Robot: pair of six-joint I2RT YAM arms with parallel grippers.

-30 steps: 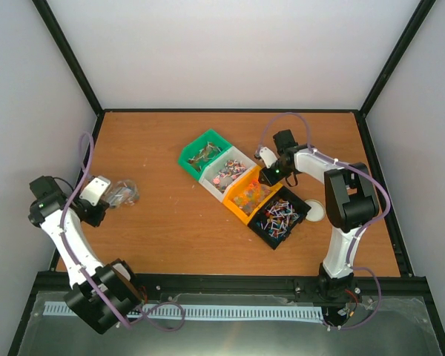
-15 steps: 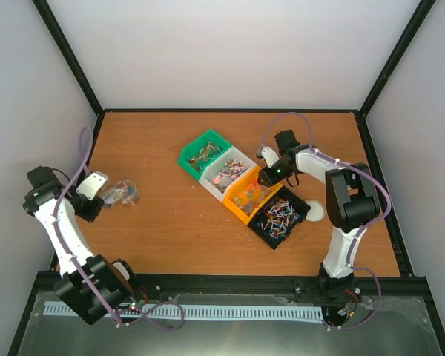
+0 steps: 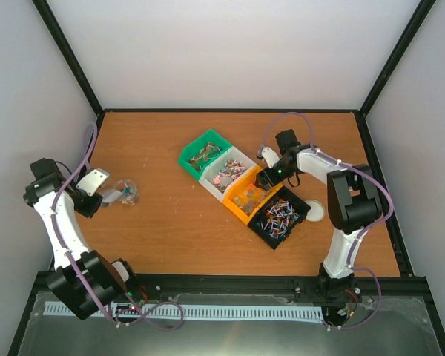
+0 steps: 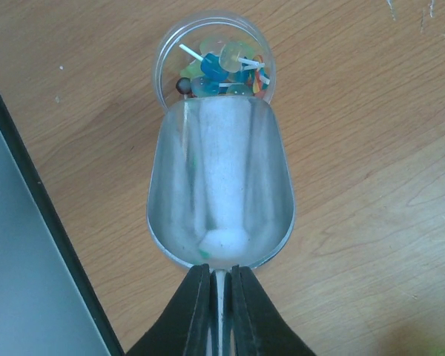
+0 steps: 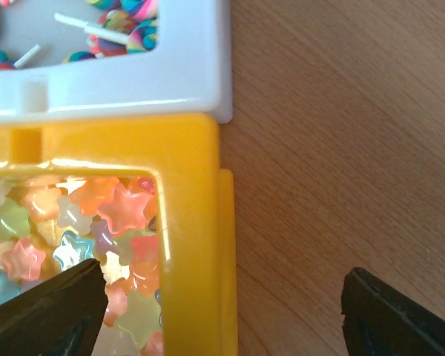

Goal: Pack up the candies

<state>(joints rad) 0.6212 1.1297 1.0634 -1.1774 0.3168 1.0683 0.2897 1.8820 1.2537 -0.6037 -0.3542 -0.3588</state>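
1. The desk (image 3: pixel 170 222) is a matt board of brown wood grain, edged by a black frame.
2. Four smooth, rectangular plastic bins stand side by side in a row that runs from 10 o'clock to 4 o'clock across the middle of the desk. In that order they are the green bin (image 3: pixel 185 159), white bin (image 5: pixel 185 74), yellow bin (image 5: pixel 189 222) and black bin (image 3: pixel 263 228).
3. The candies are sorted by kind:
   - The green bin holds brownish-gold pieces (image 3: pixel 202 154).
   - The white bin holds swirl lollipops (image 5: pixel 122 22) on white sticks.
   - The yellow bin holds glossy, translucent star candies (image 5: pixel 96 215) in pastel shades.
   - The black bin holds multicoloured stick sweets (image 3: pixel 280 213).
4. The left tool (image 4: pixel 221 293) is at 9 o'clock on the desk. Its black fingers are pressed together on the thin handle of the metal scoop (image 4: pixel 221 193), a dull-silver trough with a rounded lip.
5. The clear jar (image 4: pixel 163 52) is round and transparent. In the left wrist view it stands on the desk at 12 o'clock of the scoop, whose lip meets its rim. It holds mixed candies (image 4: pixel 222 68) in blue, green and yellow, some on white sticks.
6. The right tool (image 5: pixel 222 278) has its jaws spread wide and grips nothing. It straddles a corner wall of the yellow bin, with one finger above the star candies and the other above bare desk.
7. A white disc (image 3: pixel 316 211) lies flat at 3 o'clock of the black bin.
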